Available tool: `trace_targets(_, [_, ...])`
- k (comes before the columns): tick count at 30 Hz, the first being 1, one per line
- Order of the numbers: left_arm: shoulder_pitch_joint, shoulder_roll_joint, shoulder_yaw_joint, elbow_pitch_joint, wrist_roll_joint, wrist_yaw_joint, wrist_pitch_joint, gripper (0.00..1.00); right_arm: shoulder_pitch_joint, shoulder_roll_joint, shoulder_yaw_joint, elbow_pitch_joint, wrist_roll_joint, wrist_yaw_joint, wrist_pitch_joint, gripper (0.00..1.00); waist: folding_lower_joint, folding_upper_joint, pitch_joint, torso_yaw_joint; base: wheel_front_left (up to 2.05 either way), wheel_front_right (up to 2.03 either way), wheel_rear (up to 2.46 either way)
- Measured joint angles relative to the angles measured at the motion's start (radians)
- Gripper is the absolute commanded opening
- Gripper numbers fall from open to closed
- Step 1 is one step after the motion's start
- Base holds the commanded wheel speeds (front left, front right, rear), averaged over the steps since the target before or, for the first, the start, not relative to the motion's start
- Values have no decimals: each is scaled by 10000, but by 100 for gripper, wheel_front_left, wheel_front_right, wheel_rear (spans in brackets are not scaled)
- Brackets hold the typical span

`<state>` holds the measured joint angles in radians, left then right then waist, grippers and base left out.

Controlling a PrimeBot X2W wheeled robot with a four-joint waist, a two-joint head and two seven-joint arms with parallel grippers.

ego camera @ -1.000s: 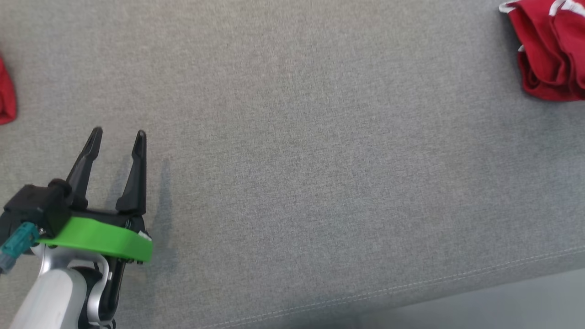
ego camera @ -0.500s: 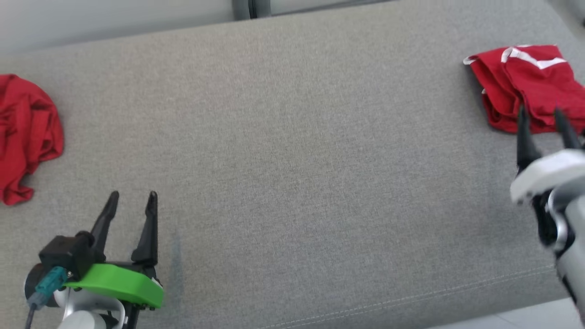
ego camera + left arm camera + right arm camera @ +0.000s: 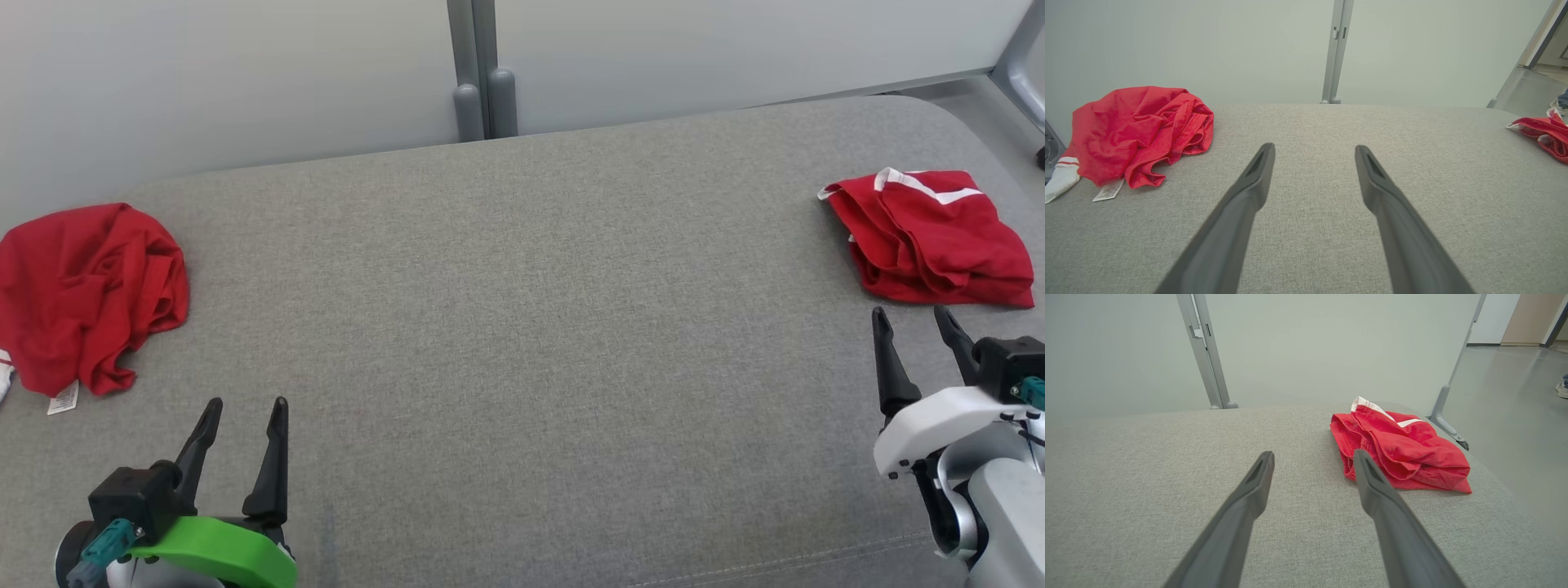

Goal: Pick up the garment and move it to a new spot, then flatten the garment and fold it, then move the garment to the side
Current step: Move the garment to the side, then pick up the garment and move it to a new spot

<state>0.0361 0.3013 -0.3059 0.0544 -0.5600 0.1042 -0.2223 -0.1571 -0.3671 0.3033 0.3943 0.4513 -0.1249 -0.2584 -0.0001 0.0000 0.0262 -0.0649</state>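
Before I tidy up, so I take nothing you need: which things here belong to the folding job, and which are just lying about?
Job, likely:
- crumpled red cloth garment
- grey fabric surface under it

Lying about:
- folded red garment with white trim, seemingly done

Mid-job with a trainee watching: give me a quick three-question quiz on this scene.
1. Fill in: the left pincer and the right pincer both stand ___.
2. True or false: the left pincer grips cloth.
3. Of the crumpled garment and the folded garment, which lies nearer the right pincer? A) crumpled B) folded
Key: 1 open; 2 false; 3 B.
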Motion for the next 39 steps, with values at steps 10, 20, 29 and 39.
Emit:
trace_targets(10, [56, -2, -127, -35, 4, -105, -75, 100, 777, 297, -96, -635, -550, 0, 0, 100, 0, 0, -221, 444, 0, 0, 0])
trace_targets(20, [55, -25, -134, -59, 15, -150, -81, 100, 1127, 458, 161, -1308, -1091, 0, 0, 100, 0, 0, -192, 989, 0, 0, 0])
trace_targets(29, [675, -65, 462, -71, 13, -73, -174, 100, 1070, 719, 1289, -1492, -1553, 382, 0, 100, 0, 0, -199, 2040, 0, 0, 0])
trace_targets(39, [758, -65, 314, -167, 13, -81, -174, 100, 1036, 675, 1001, -1505, -1561, 299, 0, 100, 0, 0, -187, 3407, 0, 0, 0])
